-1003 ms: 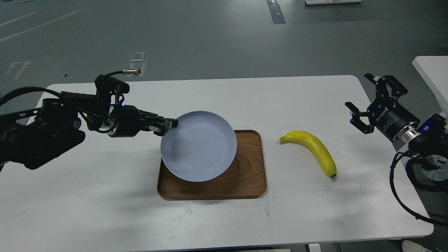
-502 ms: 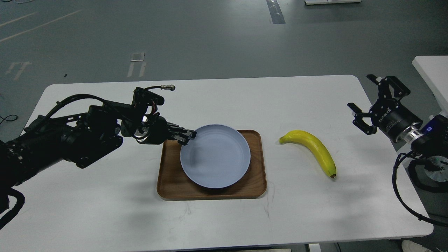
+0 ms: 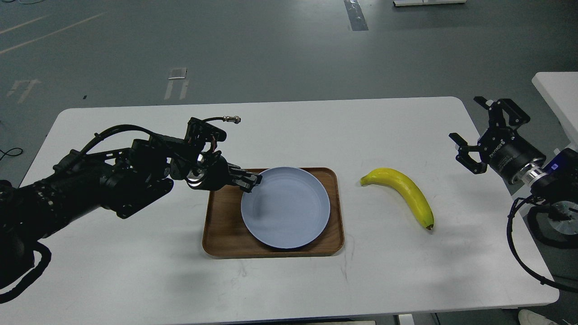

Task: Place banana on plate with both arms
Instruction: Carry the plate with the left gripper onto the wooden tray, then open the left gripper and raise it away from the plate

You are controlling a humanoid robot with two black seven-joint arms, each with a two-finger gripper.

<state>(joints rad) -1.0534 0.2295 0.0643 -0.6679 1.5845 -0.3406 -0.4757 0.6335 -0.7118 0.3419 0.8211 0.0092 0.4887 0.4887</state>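
The pale blue-grey plate (image 3: 286, 210) lies on the brown wooden tray (image 3: 221, 230), towards its right side. My left gripper (image 3: 254, 181) is shut on the plate's upper left rim, its arm reaching in from the left. The yellow banana (image 3: 404, 192) lies on the white table to the right of the tray, its dark tip towards me. My right gripper (image 3: 472, 131) is open and empty, above the table's right edge, some way right of the banana.
The white table (image 3: 135, 271) bears only the tray, plate and banana. Another white table's corner (image 3: 557, 90) stands at the far right. Cables (image 3: 515, 253) hang from my right arm over the table's right edge.
My left gripper has carried the plate down and to the right, from tilted above the tray's left part to lying flat on the tray. The right arm has hardly moved.
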